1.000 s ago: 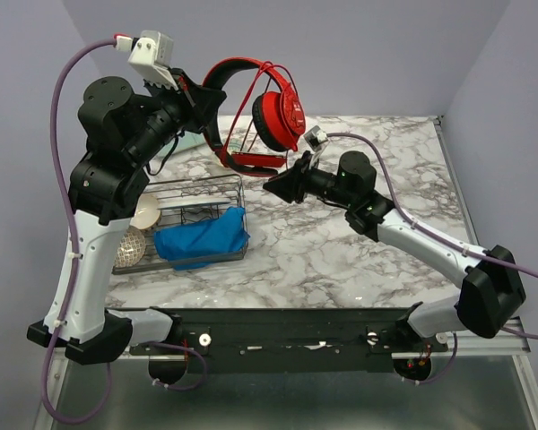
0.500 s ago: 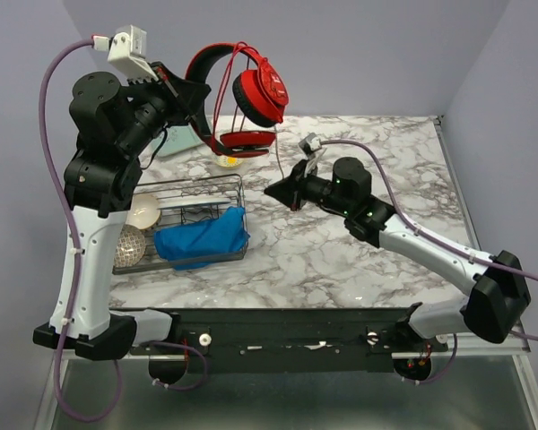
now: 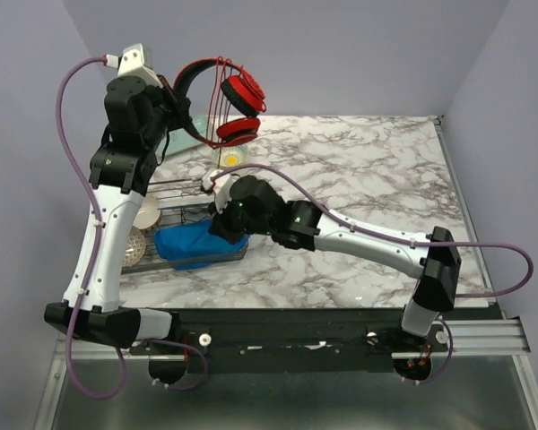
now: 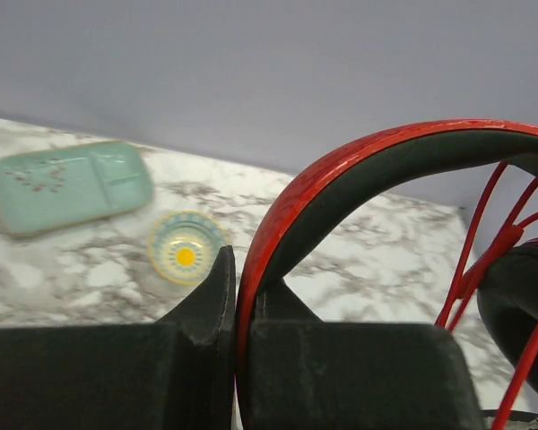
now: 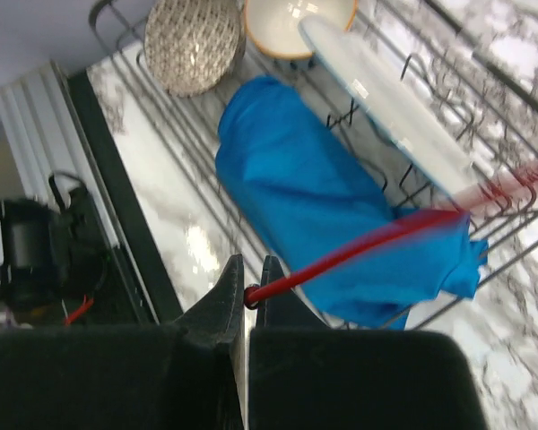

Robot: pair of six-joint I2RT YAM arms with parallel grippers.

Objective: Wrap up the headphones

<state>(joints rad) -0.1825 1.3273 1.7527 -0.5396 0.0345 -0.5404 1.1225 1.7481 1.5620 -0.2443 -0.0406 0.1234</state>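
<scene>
Since the earlier frame the right arm has swung from mid-desk across to the left, so the right tool (image 3: 222,226) now sits low over the wire rack (image 3: 175,190). The left arm has carried the headphones (image 3: 242,90) further left and away.

From above, the left tool (image 3: 173,97) holds the headphones high over the far left corner of the desk (image 3: 368,161), both cups hanging free and red loops draped over the band.

The left wrist view shows that tool pinching the headband (image 4: 368,152) edge-on near its middle. A teal tray (image 4: 67,184) and a small dish (image 4: 186,253) lie on the marble below.

In the right wrist view, the fingers are pressed together on the thin red cable (image 5: 341,256), which runs taut up and to the right above a blue cloth (image 5: 314,206) lying in the rack.

The headband looks stiff and springy, so it is the sound place for a firm hold. The cups probably swivel and make poor handles. The cable seems light, limp and slick, so it is likely to slide through a pinch. It is best gripped along its free run and never tugged hard where it enters a cup.
</scene>
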